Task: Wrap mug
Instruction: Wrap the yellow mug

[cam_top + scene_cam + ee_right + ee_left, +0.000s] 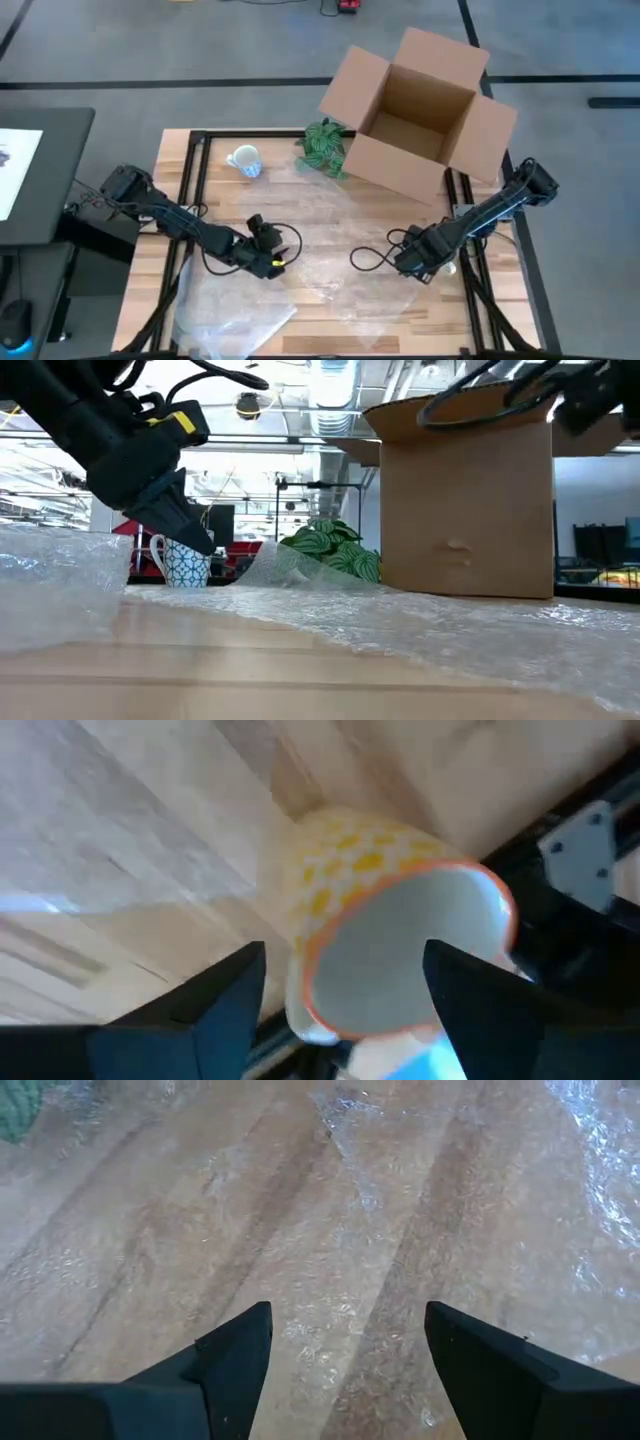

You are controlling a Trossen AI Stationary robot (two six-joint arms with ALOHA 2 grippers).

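A yellow-and-white mug with an orange rim (400, 930) stands upright on the wood at the table's right side, its mouth toward my right wrist camera. My right gripper (345, 990) is open just in front of it, one finger at each side of the rim. A blue-patterned white mug (245, 160) stands upright at the far left. Clear bubble wrap (320, 215) lies spread over the table's middle. My left gripper (268, 258) hovers open over the wrap (350, 1230), nothing between its fingers. My right gripper stands with its open fingers beside the yellow mug's rim (480, 890), coming at it low and slanting. I cannot tell whether either finger touches the mug. The mug rests on the table on its base.
An open cardboard box (415, 110) stands at the far right, with a green leafy plant (322, 148) beside it. A second crumpled bubble-wrap sheet (230, 310) lies at the near left. Black frame rails (190, 200) run along the table's sides.
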